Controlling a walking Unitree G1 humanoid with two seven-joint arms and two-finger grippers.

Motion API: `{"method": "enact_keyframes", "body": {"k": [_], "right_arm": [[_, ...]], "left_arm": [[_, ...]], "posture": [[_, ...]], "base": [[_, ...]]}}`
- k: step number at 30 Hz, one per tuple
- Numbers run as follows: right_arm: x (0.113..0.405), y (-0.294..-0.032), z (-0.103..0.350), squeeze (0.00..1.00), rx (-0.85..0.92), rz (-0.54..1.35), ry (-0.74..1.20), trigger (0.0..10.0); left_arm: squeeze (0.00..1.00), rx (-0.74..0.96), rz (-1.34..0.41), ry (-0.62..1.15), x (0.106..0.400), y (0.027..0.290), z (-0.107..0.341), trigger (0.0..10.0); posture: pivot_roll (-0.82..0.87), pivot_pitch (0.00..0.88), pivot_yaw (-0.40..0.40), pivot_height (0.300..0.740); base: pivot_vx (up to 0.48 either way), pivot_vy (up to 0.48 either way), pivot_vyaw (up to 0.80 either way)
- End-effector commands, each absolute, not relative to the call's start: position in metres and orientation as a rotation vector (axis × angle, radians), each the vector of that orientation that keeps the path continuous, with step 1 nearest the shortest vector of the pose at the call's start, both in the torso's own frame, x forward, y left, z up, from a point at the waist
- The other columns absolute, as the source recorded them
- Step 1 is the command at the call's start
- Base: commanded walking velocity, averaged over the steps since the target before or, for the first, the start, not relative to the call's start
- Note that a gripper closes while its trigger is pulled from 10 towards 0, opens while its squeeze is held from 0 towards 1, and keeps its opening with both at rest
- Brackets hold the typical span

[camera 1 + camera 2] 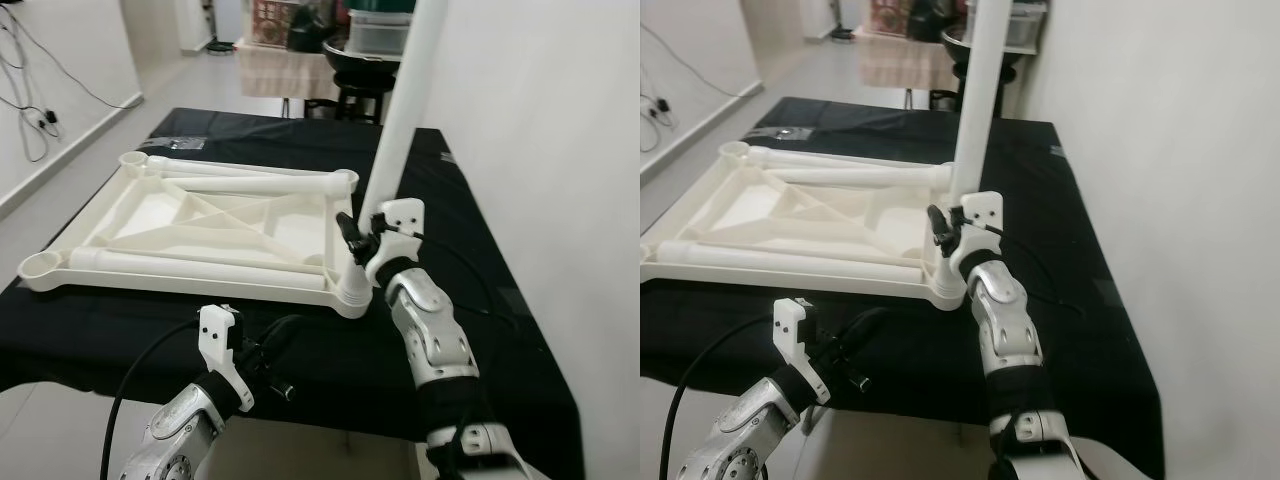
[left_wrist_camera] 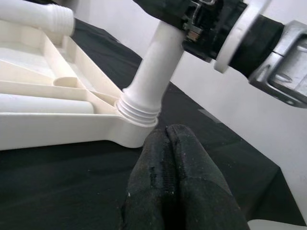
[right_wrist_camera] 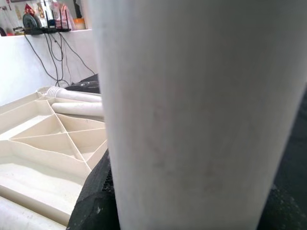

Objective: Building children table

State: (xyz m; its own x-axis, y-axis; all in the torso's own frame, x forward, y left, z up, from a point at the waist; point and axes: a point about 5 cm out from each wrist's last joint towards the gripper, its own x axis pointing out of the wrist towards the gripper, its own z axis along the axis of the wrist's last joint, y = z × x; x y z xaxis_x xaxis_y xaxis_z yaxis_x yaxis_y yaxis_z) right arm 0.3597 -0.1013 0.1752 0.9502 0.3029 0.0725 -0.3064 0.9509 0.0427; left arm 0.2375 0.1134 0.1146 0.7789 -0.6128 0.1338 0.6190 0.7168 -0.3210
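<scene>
At frame centre, the upright white table leg (image 1: 400,120) was clasped by the right gripper (image 1: 362,232) over the upturned tabletop's (image 1: 150,215) corner socket (image 1: 352,285); the left gripper (image 2: 172,158), lower left, was clenched empty.

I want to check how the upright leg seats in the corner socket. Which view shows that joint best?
The left wrist view: the upright leg meets its corner socket close up, with threads visible at the joint. Both eye views show the joint small, beside the right gripper clamped on the leg. In the right wrist view the leg's shaft blocks the joint.
</scene>
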Motion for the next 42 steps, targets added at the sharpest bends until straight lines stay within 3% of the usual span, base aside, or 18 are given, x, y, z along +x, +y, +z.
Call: {"method": "enact_keyframes", "body": {"k": [1,2,3,4,5,6,7,16,17,18,19,26,27,29,30,42], "right_arm": [[0.359,-0.107,0.151,0.0,0.055,0.289,0.042,0.0],[0.359,-0.107,0.151,0.0,0.055,0.289,0.042,0.0],[0.361,-0.106,0.154,0.0,0.045,0.303,0.033,9.5],[0.361,-0.106,0.154,0.0,0.045,0.303,0.033,9.5],[0.363,-0.104,0.158,0.78,0.043,0.344,0.021,10.0],[0.363,-0.104,0.158,0.78,0.043,0.344,0.021,10.0],[0.365,-0.104,0.162,1.0,0.043,0.384,0.012,10.0],[0.367,-0.102,0.195,1.0,0.019,0.676,-0.07,10.0],[0.367,-0.101,0.199,0.74,0.015,0.803,-0.086,10.0],[0.367,-0.101,0.199,0.74,0.015,0.803,-0.086,10.0],[0.367,-0.102,0.2,0.0,0.006,0.85,-0.095,10.0],[0.373,-0.114,0.205,0.0,-0.02,1.02,-0.073,10.0],[0.374,-0.119,0.204,0.0,-0.006,1.053,-0.05,5.3],[0.374,-0.119,0.204,0.0,-0.006,1.053,-0.05,5.3],[0.377,-0.13,0.198,0.0,0.017,1.06,-0.007,0.0],[0.378,-0.151,0.184,0.0,0.021,0.973,0.03,0.0]], "left_arm": [[0.0,-0.373,-0.678,-0.015,0.237,0.113,0.114,10.0],[0.0,-0.373,-0.678,-0.015,0.237,0.113,0.114,10.0],[0.0,-0.373,-0.677,-0.016,0.237,0.113,0.114,10.0],[0.0,-0.373,-0.677,-0.016,0.237,0.113,0.114,10.0],[0.0,-0.375,-0.678,-0.015,0.237,0.113,0.114,10.0],[0.0,-0.375,-0.678,-0.015,0.237,0.113,0.114,10.0],[0.0,-0.376,-0.678,-0.015,0.237,0.113,0.114,10.0],[0.0,-0.381,-0.681,-0.013,0.238,0.112,0.114,10.0],[0.0,-0.382,-0.682,-0.012,0.239,0.111,0.113,10.0],[0.0,-0.382,-0.682,-0.012,0.239,0.111,0.113,10.0],[0.0,-0.383,-0.682,-0.011,0.24,0.111,0.113,10.0],[0.0,-0.377,-0.682,-0.008,0.24,0.111,0.112,10.0],[0.0,-0.373,-0.681,-0.008,0.24,0.111,0.112,10.0],[0.0,-0.373,-0.681,-0.008,0.24,0.111,0.112,10.0],[0.0,-0.367,-0.678,-0.008,0.24,0.111,0.111,10.0],[0.0,-0.365,-0.678,-0.006,0.238,0.111,0.111,10.0]], "posture": [[0.07,0.053,-0.077,0.74],[0.07,0.053,-0.077,0.74],[0.07,0.054,-0.079,0.74],[0.07,0.054,-0.079,0.74],[0.07,0.053,-0.078,0.74],[0.07,0.053,-0.078,0.74],[0.06,0.051,-0.078,0.74],[0.06,0.044,-0.079,0.74],[0.06,0.039,-0.077,0.74],[0.06,0.039,-0.077,0.74],[0.06,0.037,-0.078,0.74],[0.08,0.028,-0.078,0.74],[0.08,0.023,-0.081,0.74],[0.08,0.023,-0.081,0.74],[0.09,0.019,-0.085,0.74],[0.09,0.028,-0.082,0.74]], "base": [[0.0,0.0,0.0],[0.0,0.0,0.0],[0.0,0.0,0.0],[0.0,0.0,0.0],[0.0,0.0,0.0],[0.0,0.0,0.0],[0.0,0.0,0.0],[0.0,0.0,0.0],[0.0,0.0,0.0],[0.0,0.0,0.0],[0.0,0.0,0.0],[0.0,0.0,0.0],[0.0,0.0,0.0],[0.0,0.0,0.0],[0.0,0.0,0.0],[0.0,0.0,0.0]]}}
